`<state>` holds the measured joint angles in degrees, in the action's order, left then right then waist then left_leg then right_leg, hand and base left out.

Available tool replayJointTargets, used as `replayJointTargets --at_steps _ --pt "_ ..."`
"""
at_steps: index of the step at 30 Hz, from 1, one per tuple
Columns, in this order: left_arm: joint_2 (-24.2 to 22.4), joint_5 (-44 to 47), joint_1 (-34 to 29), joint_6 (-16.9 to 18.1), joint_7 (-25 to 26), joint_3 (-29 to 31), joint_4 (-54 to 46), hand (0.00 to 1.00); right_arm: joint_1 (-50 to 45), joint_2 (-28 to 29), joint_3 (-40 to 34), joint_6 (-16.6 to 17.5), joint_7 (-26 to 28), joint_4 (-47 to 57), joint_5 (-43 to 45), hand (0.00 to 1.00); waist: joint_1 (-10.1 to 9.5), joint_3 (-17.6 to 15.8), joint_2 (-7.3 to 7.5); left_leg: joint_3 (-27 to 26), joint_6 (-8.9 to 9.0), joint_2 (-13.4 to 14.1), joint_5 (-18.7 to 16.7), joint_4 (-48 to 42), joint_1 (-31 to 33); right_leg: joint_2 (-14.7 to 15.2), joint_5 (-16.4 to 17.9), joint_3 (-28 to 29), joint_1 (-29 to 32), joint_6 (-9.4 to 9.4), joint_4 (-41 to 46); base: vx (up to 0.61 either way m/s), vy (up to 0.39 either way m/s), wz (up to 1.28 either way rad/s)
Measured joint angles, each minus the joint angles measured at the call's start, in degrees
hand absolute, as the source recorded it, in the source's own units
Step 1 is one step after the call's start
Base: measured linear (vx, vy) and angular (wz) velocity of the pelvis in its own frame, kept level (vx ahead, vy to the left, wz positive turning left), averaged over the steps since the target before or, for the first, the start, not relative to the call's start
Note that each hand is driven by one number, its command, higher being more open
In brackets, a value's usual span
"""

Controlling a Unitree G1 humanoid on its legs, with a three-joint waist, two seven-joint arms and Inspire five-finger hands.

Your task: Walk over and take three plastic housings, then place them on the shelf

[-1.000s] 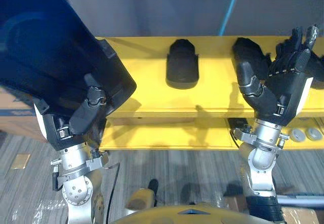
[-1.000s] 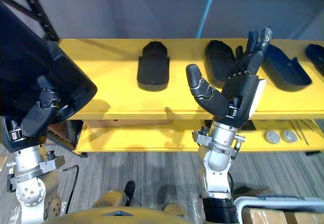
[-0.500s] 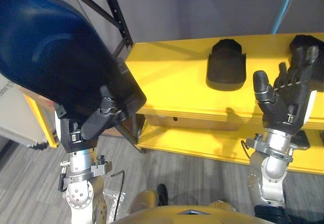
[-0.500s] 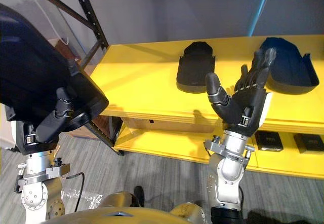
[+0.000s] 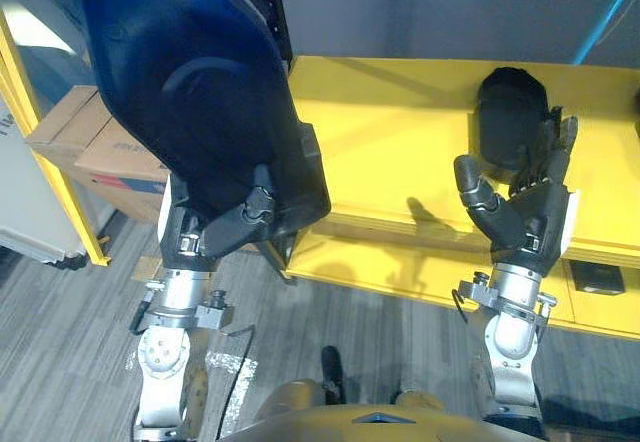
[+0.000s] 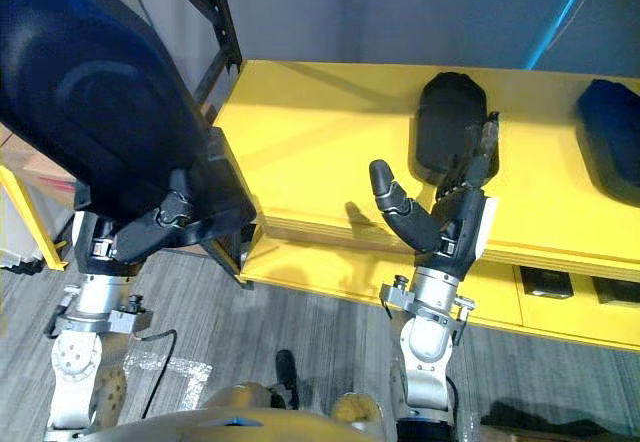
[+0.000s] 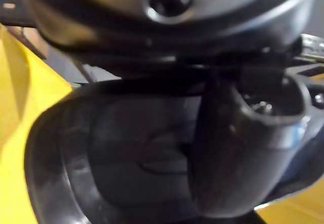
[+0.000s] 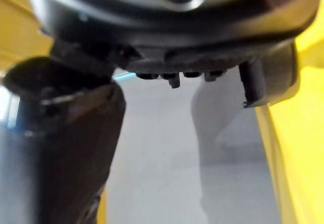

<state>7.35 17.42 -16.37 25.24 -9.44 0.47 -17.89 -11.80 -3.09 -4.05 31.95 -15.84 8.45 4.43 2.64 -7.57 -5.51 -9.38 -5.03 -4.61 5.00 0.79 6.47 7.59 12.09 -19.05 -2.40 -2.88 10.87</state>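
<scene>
Looking from my left, I see cardboard boxes point(image 5: 85, 147) low at the far edge, and next to them the left hand point(image 5: 235, 224) raised with a large dark housing point(image 5: 190, 102). Its thumb point(image 5: 250, 207) is curled over the housing's lower rim. The fingers are behind the shell, so I read the grip from the thumb alone. The left wrist view shows that thumb pressed against the housing's dark inner wall point(image 7: 136, 148). The housing stands tall above the hand, hollow side towards me, and it covers the left corner of the yellow shelf point(image 5: 400, 142). I cannot tell whether it touches the board. A black rack post point(image 6: 215, 12) rises behind it.

Further right, a second housing point(image 5: 508, 112) lies flat on the shelf's top board. The right hand point(image 5: 525, 217) is held up just in front of it, palm inward and empty. Its fingers point(image 5: 555, 147) are straight and spread wide, and their tips overlap that housing's near edge without gripping it. A third housing point(image 6: 612, 137) lies on the same board at the far right, well apart from both hands. Small black boxes point(image 6: 545, 282) sit on the lower board point(image 6: 330, 272).
</scene>
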Motion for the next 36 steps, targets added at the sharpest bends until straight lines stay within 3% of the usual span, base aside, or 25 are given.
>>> replayJointTargets --at_steps 1,5,7,13,17,21,24,28,31,36 --pt "-0.1 0.1 -0.1 -0.6 0.2 -0.1 0.2 0.00 -1.1 0.0 -0.4 -0.4 -0.1 0.0 0.0 1.00 -0.01 -0.2 0.37 0.0 -0.32 -0.1 0.4 0.3 -0.3 0.1 -0.1 0.1 0.0 -0.13 0.4 0.04 -0.043 -0.07" --pt "-0.8 0.5 -2.2 -0.6 0.5 0.5 1.2 0.00 -2.7 0.0 -2.7 -0.4 0.4 0.0 0.3 1.00 -0.77 -2.3 1.82 -1.4 1.72 1.3 -3.9 -10.0 2.0 0.3 0.7 2.9 -0.7 0.32 2.4 0.03 -0.041 -0.23" --pt "-1.1 0.9 -2.7 -0.7 0.6 0.9 3.5 0.00 -3.1 -0.4 -3.7 -0.3 0.3 0.0 -0.3 1.00 -0.89 -2.7 2.20 -1.3 2.29 2.0 -4.4 -11.9 2.4 0.0 1.0 4.0 -0.5 0.71 3.0 -0.04 -0.057 -0.27" --pt "-2.0 1.1 -3.5 -2.0 1.5 1.0 4.3 0.00 -5.0 -1.2 -7.6 -1.1 -5.7 -0.7 -4.0 1.00 0.39 -3.2 2.59 -3.7 2.23 2.8 -3.4 -6.6 -0.4 -0.7 1.3 7.5 2.1 1.34 4.6 -0.07 -0.033 -0.33" --pt "-1.4 -0.3 -3.3 -3.5 3.1 2.8 4.0 0.00 -6.8 0.9 -14.1 -3.1 -9.8 -8.7 -1.2 1.00 2.48 -3.1 2.44 -7.1 1.47 2.2 -2.0 -1.4 -2.7 -0.5 0.4 11.0 3.3 0.18 4.5 0.03 0.040 -0.40" --pt "-0.1 0.1 -3.0 -6.5 3.8 4.9 3.7 0.00 -11.3 3.6 -16.8 -6.2 -10.3 -15.6 -1.6 1.00 3.20 -3.0 2.34 -9.1 0.94 2.1 -1.6 0.0 -3.8 -0.5 -0.2 12.3 3.1 -0.16 3.7 0.08 0.021 -0.26" --pt "0.0 2.9 -2.1 -10.4 2.2 5.3 3.2 0.00 -13.2 3.4 -18.0 -10.5 -6.3 -24.6 -1.5 1.00 3.57 -2.9 2.26 -9.0 1.07 2.0 -1.7 0.6 -5.3 -0.6 -0.2 12.2 1.4 -0.17 2.9 0.05 -0.022 0.00" --pt "0.9 4.8 0.6 -15.5 1.8 4.5 3.7 0.00 -13.4 1.9 -18.3 -16.1 1.6 -35.7 -1.5 1.00 3.77 -1.5 0.52 -8.6 1.29 2.1 -1.5 0.9 -5.6 -0.7 -0.2 11.6 1.1 -0.14 3.1 0.01 -0.034 0.04" --pt "5.0 8.6 9.4 -17.7 2.2 3.4 10.5 0.00 -12.2 -1.4 -17.3 -23.1 11.9 -43.9 -0.7 1.00 3.89 -1.1 -0.22 -9.3 2.17 2.3 -2.1 1.6 -5.7 -0.7 0.1 11.7 1.9 0.22 3.9 -0.04 -0.027 -0.03" --pt "12.1 19.0 22.0 -21.4 0.6 3.7 17.8 0.00 -9.3 -4.3 -17.2 -30.9 22.8 -54.1 0.8 1.00 4.67 -1.4 -0.25 -11.4 3.26 2.6 -1.1 2.5 -4.8 -0.8 0.1 12.9 4.4 0.26 5.2 -0.03 -0.026 -0.10"
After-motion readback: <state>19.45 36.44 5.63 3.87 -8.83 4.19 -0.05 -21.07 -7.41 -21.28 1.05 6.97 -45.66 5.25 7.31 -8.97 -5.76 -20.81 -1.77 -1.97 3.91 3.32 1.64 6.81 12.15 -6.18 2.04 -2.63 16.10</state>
